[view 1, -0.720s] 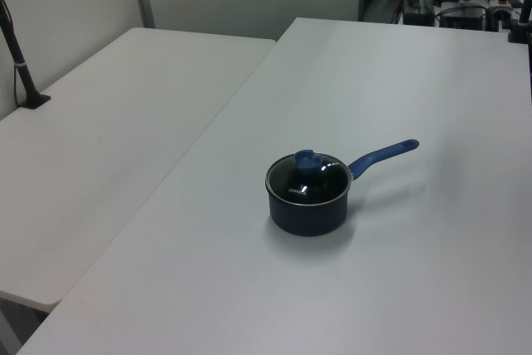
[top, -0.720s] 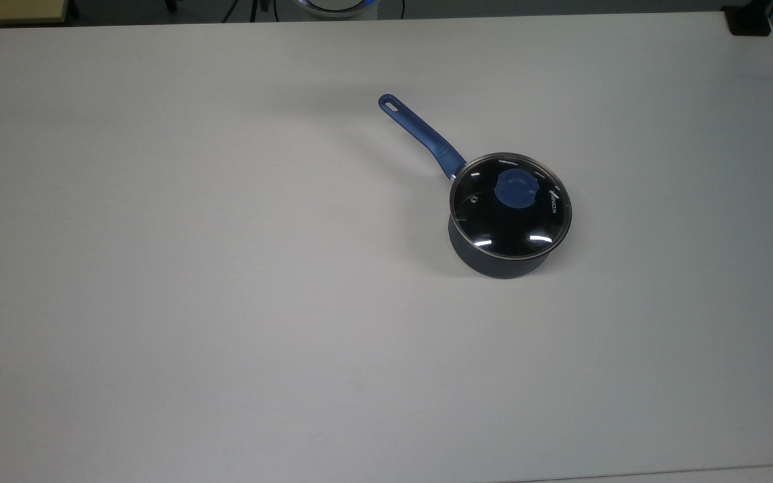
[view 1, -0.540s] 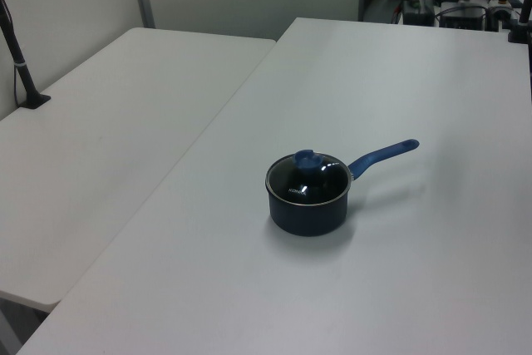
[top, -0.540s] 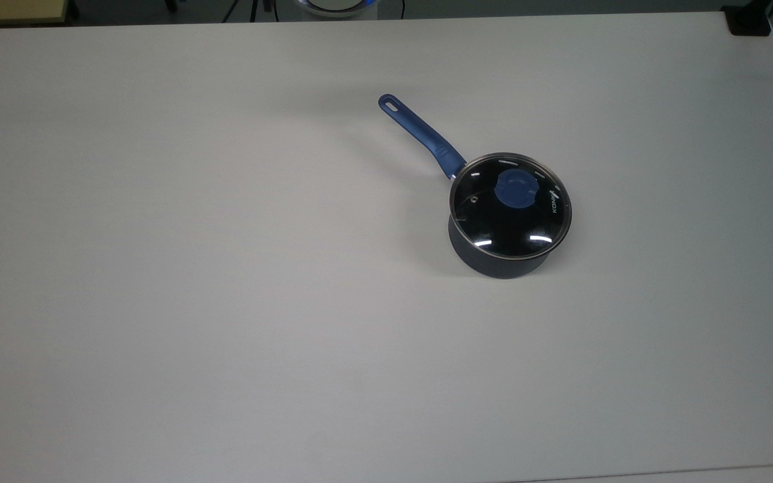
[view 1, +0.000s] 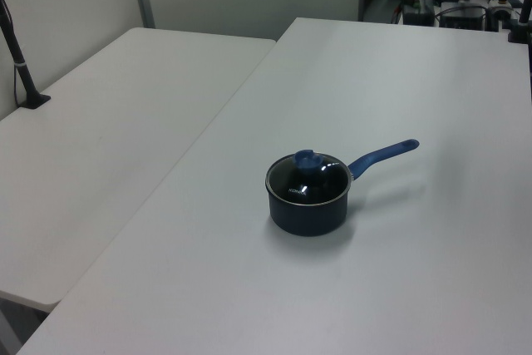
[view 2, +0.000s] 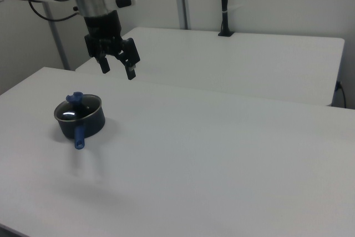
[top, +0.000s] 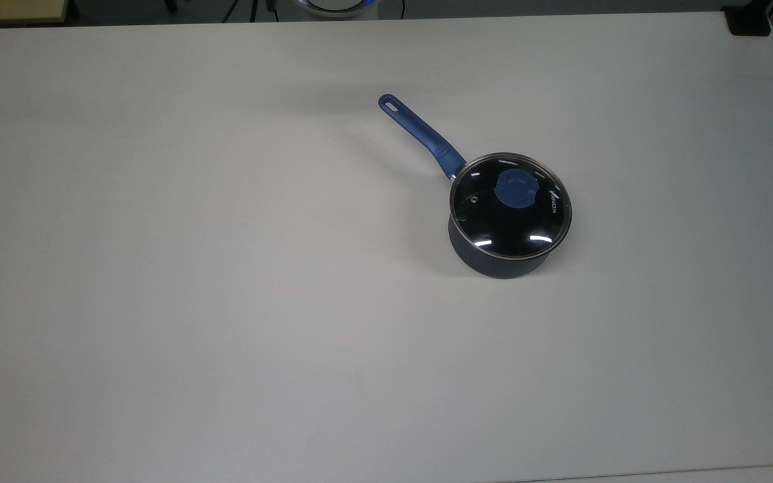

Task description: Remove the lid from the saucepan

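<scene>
**Lid on the saucepan, tool waiting above the desk**

Top view: a small dark saucepan (top: 504, 258) stands on a plain white desk (top: 225, 302), toward the top view's right of centre. A round glass lid (top: 510, 205) with a thin metal rim sits flat on it, closing it. A blue knob (top: 513, 188) rises from the middle of the lid. The pan's long blue handle (top: 420, 136) points up and toward the top view's left.

Left view: the saucepan (view 1: 306, 210) is near the middle of the desk (view 1: 208, 272), lid (view 1: 306, 179) seated level, the knob (view 1: 305, 158) standing proud, the handle (view 1: 381, 155) reaching toward the left view's right.

Right view: the robot's tool (view 2: 117, 70) hangs in the air above the desk (view 2: 222, 154), its two fingers spread apart and holding nothing. It is higher than the saucepan (view 2: 80, 120) and off toward the right view's right of it, well apart from the lid (view 2: 77, 109).

The task appears to be at its opening step, the approach. The next move likely calls for bringing the spread fingers over the knob, lowering them either side of it, closing, then lifting straight up so the pan does not drag.
</scene>
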